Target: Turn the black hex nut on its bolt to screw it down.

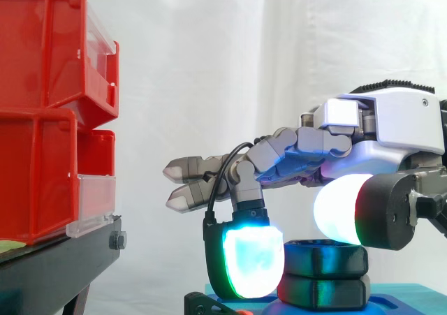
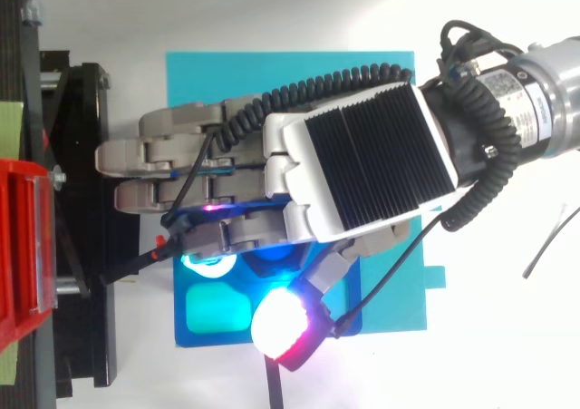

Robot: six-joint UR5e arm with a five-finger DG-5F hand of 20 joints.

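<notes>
Side view: hand [image 1: 377, 130] at nut [image 1: 321, 273], curled finger's cyan pad [image 1: 248, 259] against its left face, thumb pad [image 1: 339, 210] raised above it; nut just above mat [image 1: 426, 290]. Top view: hand [image 2: 362, 155] over mat's [image 2: 381, 73] middle, nut partly hidden beneath. Risks skidding off nut's top edge mid-turn with the thumb that high, leaving it unmoved.

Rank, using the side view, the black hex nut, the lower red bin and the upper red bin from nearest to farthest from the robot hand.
From the robot hand:
1. black hex nut: low right, beside the finger's glowing pad.
2. lower red bin: left, just beyond the straight fingertips.
3. upper red bin: top left, higher up.
</notes>
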